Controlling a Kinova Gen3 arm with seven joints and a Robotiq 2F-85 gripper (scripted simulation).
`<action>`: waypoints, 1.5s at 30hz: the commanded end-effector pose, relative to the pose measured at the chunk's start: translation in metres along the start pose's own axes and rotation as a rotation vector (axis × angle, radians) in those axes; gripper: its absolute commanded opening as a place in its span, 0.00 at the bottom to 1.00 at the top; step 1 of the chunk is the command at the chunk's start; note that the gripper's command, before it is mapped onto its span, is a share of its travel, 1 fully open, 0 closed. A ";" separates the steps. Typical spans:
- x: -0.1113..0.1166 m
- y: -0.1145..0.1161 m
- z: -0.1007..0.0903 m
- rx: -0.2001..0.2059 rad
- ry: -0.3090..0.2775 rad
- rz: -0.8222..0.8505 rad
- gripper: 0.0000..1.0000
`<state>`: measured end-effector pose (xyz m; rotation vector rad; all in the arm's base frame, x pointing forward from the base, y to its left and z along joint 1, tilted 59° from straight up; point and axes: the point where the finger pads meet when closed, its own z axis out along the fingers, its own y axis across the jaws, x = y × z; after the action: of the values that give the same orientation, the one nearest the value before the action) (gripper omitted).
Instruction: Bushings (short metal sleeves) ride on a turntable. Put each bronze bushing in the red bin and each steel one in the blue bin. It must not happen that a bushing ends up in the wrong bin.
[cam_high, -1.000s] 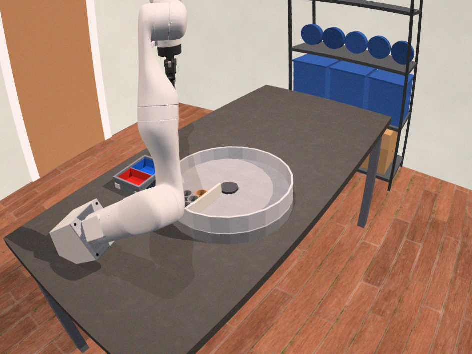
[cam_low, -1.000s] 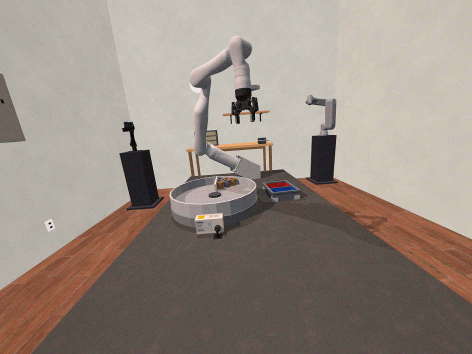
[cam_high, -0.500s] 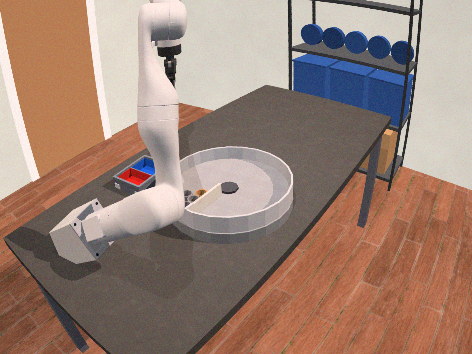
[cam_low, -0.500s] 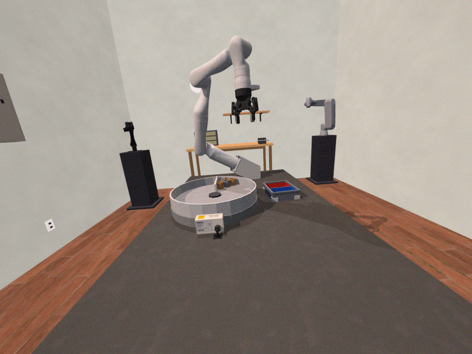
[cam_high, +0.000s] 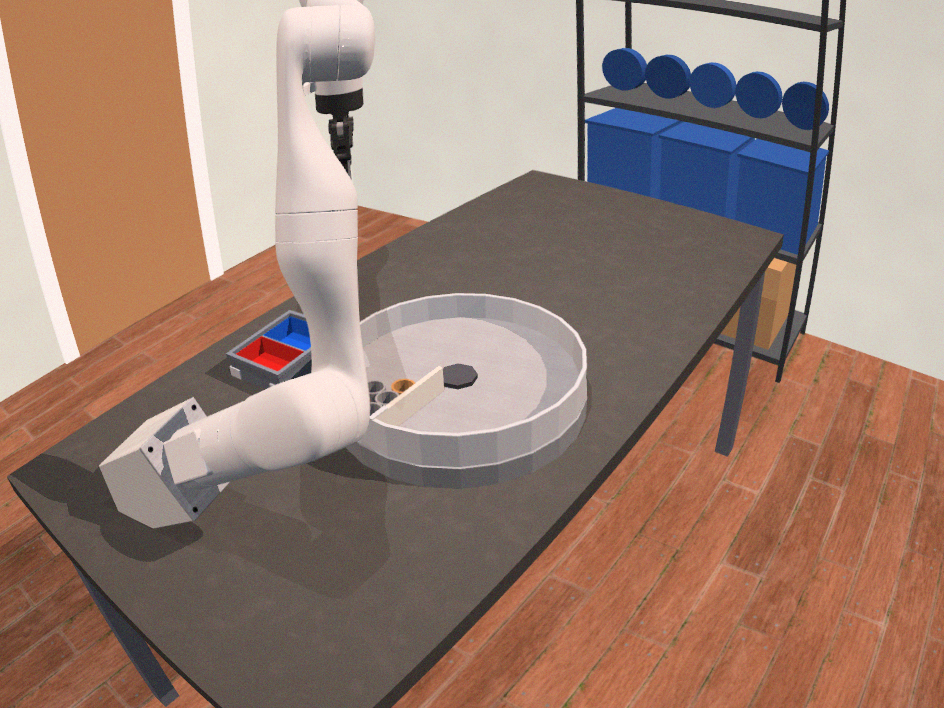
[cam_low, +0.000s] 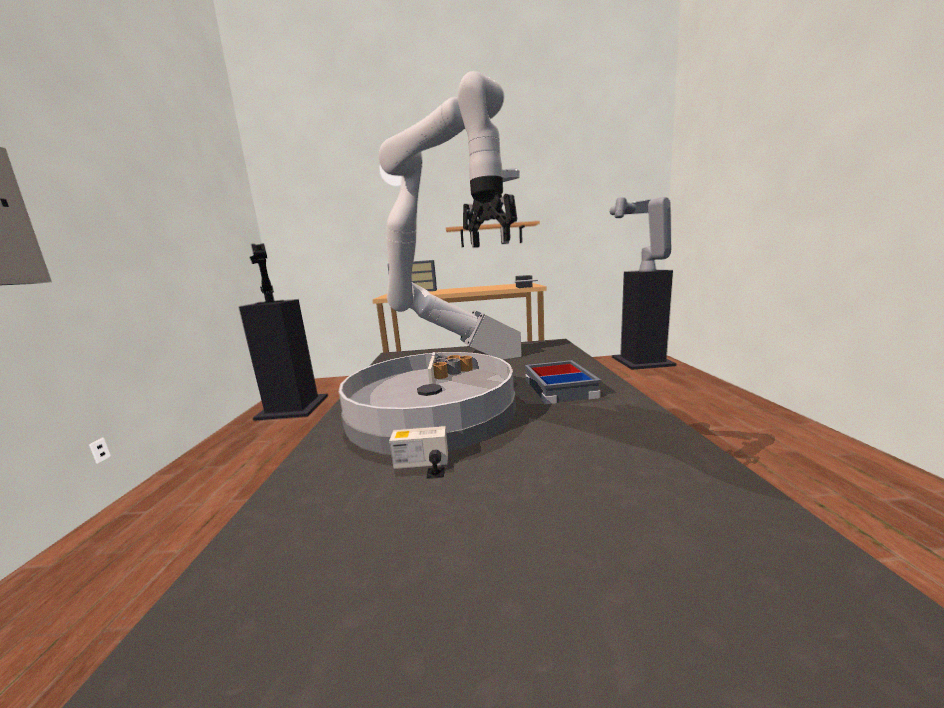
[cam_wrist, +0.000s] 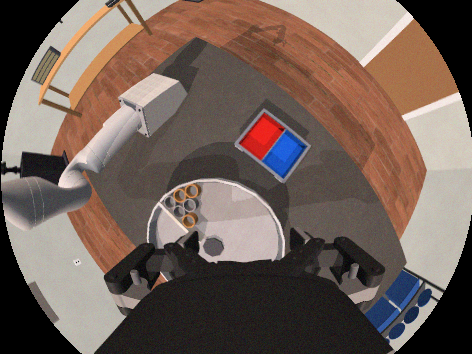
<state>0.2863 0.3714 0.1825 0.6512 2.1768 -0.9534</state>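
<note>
The gripper (cam_low: 488, 227) is held high in the air above the dark table (cam_low: 488, 548), with its fingers spread wide apart and nothing between them. It is pointed straight down. Far below it, a round grey turntable (cam_high: 560, 396) with a low wall is seen on the table. A pale wooden bar (cam_high: 411, 396) is laid across the turntable from the dark hub (cam_high: 460, 374) to the wall. The bushings are gathered in a small bunch against this bar, near the wall on the side of the arm's base (cam_high: 137, 476). In the wrist view, three bronze bushings (cam_wrist: 194, 191) and some grey steel bushings (cam_wrist: 178, 208) can be made out (how many steel ones cannot be told, since they are small and blurred). The red bin (cam_high: 268, 353) and the blue bin (cam_high: 293, 330) are set side by side in one grey tray (cam_high: 245, 368) next to the turntable. Both bins are seen with nothing in them. A small white box (cam_low: 417, 445) is placed against the front of the turntable.
</note>
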 end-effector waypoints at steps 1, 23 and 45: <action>0.000 0.000 -0.001 -0.002 0.000 0.000 1.00; -0.024 -0.058 0.096 -0.001 0.000 0.000 0.19; -0.054 -0.127 0.211 0.000 -0.001 0.000 0.19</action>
<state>0.3183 0.1286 0.1696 0.6427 2.1734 -0.9493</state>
